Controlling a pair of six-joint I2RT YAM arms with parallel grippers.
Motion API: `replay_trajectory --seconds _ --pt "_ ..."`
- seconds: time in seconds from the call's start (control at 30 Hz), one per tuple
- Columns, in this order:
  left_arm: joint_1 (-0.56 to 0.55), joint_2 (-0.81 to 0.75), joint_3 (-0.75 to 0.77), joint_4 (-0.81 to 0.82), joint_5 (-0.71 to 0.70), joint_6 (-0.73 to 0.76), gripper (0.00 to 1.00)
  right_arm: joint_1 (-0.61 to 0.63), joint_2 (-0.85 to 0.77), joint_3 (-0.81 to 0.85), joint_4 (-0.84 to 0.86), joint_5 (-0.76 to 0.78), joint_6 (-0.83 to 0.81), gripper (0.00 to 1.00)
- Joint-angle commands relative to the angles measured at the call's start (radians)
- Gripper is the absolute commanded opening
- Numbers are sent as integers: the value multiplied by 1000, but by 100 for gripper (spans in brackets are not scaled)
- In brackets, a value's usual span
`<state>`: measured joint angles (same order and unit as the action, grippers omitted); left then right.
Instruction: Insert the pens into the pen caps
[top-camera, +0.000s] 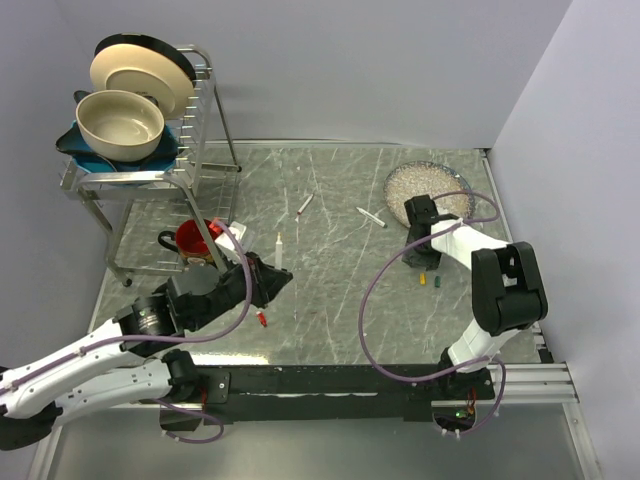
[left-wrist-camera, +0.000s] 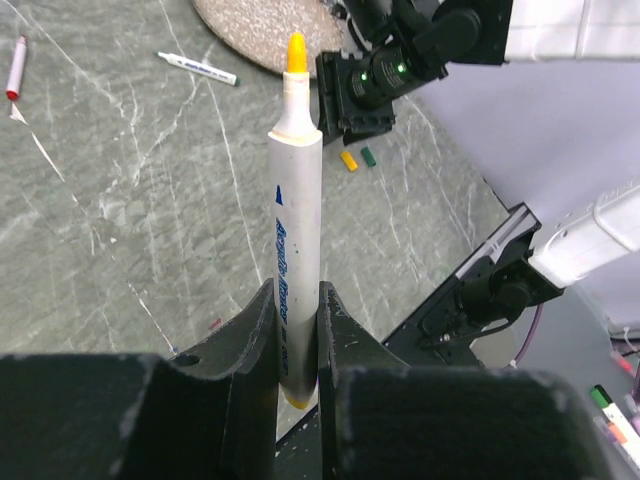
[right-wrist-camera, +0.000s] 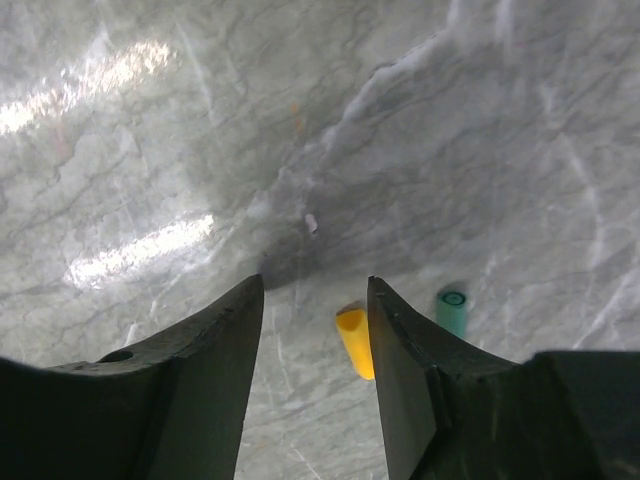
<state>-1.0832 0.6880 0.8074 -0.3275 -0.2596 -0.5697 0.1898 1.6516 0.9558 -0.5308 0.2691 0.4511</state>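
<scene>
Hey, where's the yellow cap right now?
In the top view, the yellow cap lies on the table's right side, next to the green cap, just by the tips of the right pincer.

I see a grey marble table (top-camera: 330, 300). Far left, a wire rack (top-camera: 205, 130) holds a leaning cream plate (top-camera: 140, 70), a cream bowl (top-camera: 120, 125) and a blue tray (top-camera: 75, 143). A red mug (top-camera: 192, 238) stands beneath it. Far right, a round speckled plate.
</scene>
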Motion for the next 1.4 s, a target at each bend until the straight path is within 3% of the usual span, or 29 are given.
replay_trajectory --seconds 0.0,0.27,0.4,0.67,0.8,0.97,1.2,1.37 --pt "-4 -15 7 7 -46 -7 2 -9 -7 -29 28 -71 4 53" --pt "-4 1 13 4 -61 -10 2 -4 -56 -101 46 -149 29 52" --pt "-4 13 22 -10 -58 -10 1 45 -108 -150 87 -206 35 51" --pt "-3 -7 32 -47 -75 -18 2 198 -188 -198 52 -142 116 49" --pt "-4 -33 13 -38 -90 -30 2 160 -274 -194 -13 -31 277 48" --pt "-4 -30 4 -28 -96 -30 3 74 -346 -119 -93 -83 571 48" --pt "-3 -4 26 -47 -93 -27 2 -9 -236 -14 -294 -99 924 53" --pt "-3 -15 23 -47 -102 -27 3 -108 -205 -55 -287 -189 998 53"
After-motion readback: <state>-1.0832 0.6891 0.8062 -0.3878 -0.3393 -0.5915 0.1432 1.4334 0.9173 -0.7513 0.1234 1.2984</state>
